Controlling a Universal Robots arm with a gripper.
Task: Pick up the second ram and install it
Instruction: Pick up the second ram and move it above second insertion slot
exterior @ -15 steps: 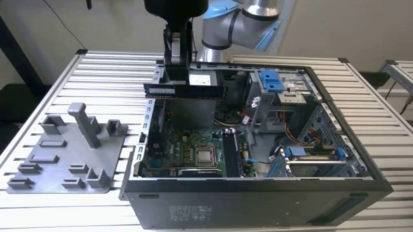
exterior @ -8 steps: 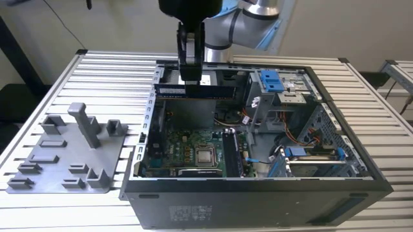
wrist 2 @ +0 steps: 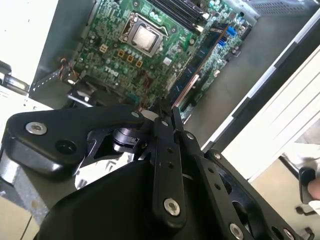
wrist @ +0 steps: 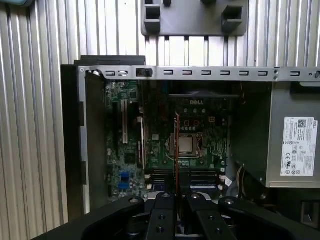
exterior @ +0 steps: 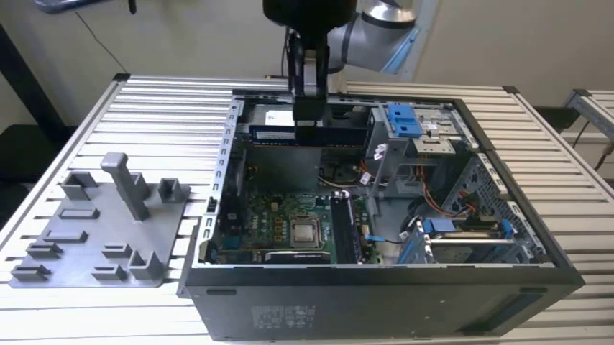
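Note:
The second ram [exterior: 273,134], a dark blue stick with a white sticker, hangs level above the far end of the open computer case [exterior: 384,280]. My gripper [exterior: 309,131] is shut on its middle, pointing down from the arm. In the first wrist view the stick runs edge-on out from between the fingers [wrist: 165,210], as a thin line [wrist: 176,145] over the green motherboard [wrist: 200,130]. In the second wrist view its broad face crosses above the board near the memory slots [wrist 2: 185,10]. Those slots [exterior: 344,228] lie well below it, beside the processor [exterior: 306,231].
A grey fixture plate [exterior: 106,230] with upright pegs lies on the slatted table at the exterior view's left. Inside the case stand blue drive brackets [exterior: 403,118], a metal bay frame [exterior: 384,162], cables [exterior: 461,205] and a power supply [wrist: 295,145].

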